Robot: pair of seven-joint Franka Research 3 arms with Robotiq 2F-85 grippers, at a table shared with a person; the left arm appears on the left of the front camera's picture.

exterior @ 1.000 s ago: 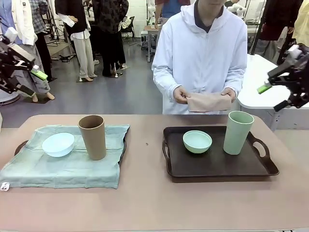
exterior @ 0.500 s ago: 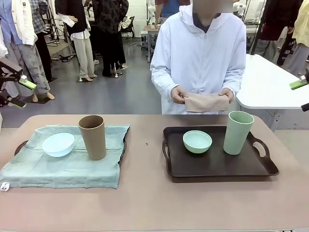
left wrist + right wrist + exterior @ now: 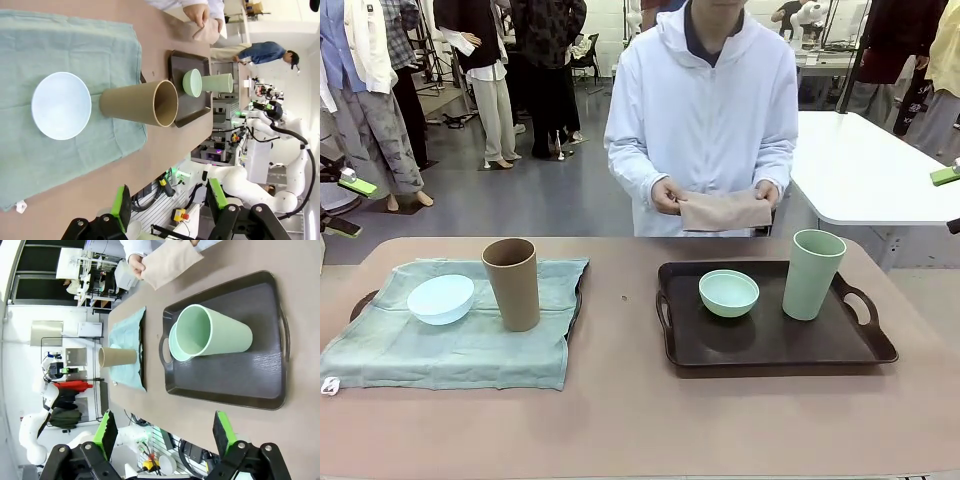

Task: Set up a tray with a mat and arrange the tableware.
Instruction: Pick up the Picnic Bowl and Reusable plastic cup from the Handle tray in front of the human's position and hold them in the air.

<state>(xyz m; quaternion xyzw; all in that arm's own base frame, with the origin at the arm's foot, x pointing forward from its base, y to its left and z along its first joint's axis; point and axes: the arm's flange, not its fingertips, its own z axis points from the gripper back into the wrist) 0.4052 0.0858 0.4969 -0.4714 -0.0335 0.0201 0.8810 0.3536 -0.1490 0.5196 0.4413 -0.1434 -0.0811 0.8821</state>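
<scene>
A teal mat [image 3: 460, 335] covers the left tray [image 3: 362, 301]; on it stand a pale blue bowl [image 3: 441, 298] and a brown cup [image 3: 512, 283]. The bare dark right tray [image 3: 770, 345] holds a mint green bowl [image 3: 728, 292] and a pale green cup [image 3: 813, 273]. A person at the far side holds a folded beige mat [image 3: 724, 210] in both hands above the table edge. My left gripper [image 3: 348, 206] hangs open at the far left, off the table. My right gripper [image 3: 950, 198] is open at the right edge. Both wrist views show open, empty jaws: left gripper [image 3: 169, 200], right gripper [image 3: 165, 432].
A white table [image 3: 870, 175] stands behind at the right. Clothed mannequins stand farther back on the left. Bare tabletop [image 3: 620, 420] lies between the trays and along the near edge.
Both arms have drawn back outward toward the picture's edges. The person has shifted left, still holding the beige mat.
</scene>
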